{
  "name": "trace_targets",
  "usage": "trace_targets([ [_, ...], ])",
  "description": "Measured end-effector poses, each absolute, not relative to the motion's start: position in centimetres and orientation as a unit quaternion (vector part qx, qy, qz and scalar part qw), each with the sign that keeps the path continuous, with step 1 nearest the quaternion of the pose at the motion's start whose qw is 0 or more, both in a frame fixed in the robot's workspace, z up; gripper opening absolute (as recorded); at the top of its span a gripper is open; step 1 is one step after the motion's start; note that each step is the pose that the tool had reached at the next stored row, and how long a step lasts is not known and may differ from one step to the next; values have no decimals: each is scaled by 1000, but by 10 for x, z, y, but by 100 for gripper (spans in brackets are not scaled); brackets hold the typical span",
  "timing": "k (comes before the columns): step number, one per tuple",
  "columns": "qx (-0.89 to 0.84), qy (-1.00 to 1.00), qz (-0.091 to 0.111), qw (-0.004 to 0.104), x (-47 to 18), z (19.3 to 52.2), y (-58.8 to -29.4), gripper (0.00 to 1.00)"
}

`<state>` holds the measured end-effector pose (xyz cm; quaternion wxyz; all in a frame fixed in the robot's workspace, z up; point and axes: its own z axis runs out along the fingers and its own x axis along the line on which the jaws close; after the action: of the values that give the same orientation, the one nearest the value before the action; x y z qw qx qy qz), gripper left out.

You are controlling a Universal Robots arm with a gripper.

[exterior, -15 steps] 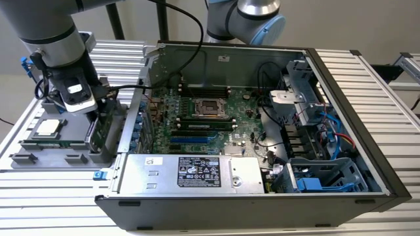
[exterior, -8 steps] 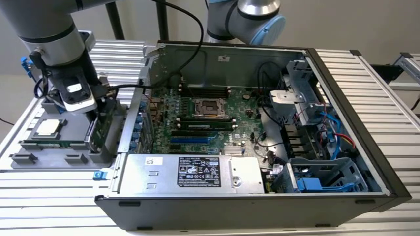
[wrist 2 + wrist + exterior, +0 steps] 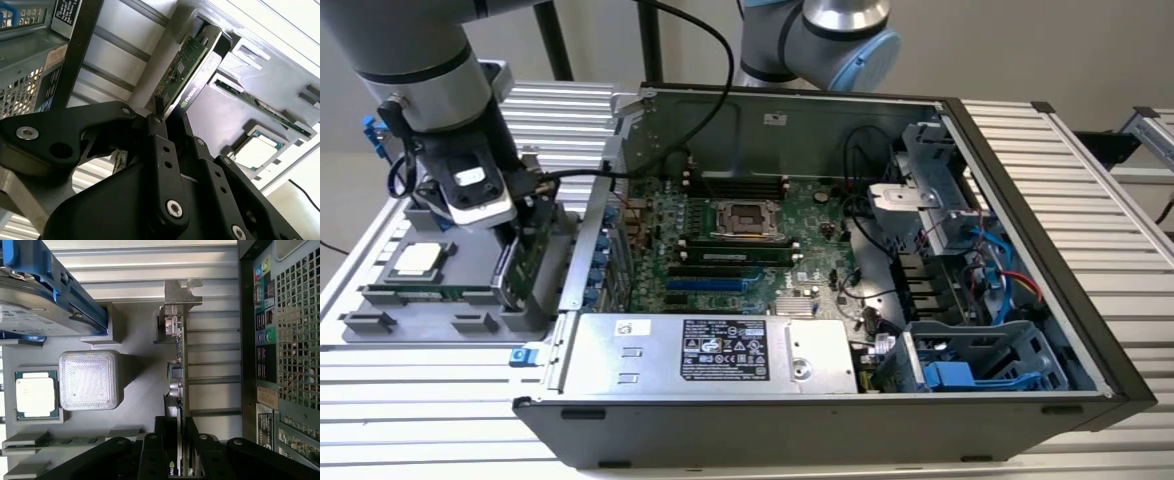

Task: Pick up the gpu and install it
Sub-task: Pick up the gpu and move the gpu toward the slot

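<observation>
The gpu [image 3: 520, 258] stands on edge in a slot at the right end of a grey parts tray [image 3: 400, 300], left of the open computer case [image 3: 1014, 170] in the exterior view. It is a green board [image 3: 179, 355] with a black cooler and a silver end bracket [image 3: 181, 292]. My gripper [image 3: 518, 215] comes down on it from above. In both wrist views the black fingers sit against the two faces of the card [image 3: 182, 65], with the gripper [image 3: 179, 424] shut on it. The card still rests in the tray slot.
The tray also carries a processor [image 3: 35, 394], a long memory stick [image 3: 50, 442] and a hard drive in a blue frame [image 3: 40, 300]. Inside the case lie the motherboard [image 3: 720, 240] with blue slots [image 3: 707, 283], a silver power supply [image 3: 707, 350] and cables.
</observation>
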<state>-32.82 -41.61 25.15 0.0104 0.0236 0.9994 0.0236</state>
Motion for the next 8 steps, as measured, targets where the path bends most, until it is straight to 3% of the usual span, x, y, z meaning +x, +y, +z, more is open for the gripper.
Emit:
trace_targets([
  [8, 24, 999, 24, 10, -328, 256, -416, 0],
])
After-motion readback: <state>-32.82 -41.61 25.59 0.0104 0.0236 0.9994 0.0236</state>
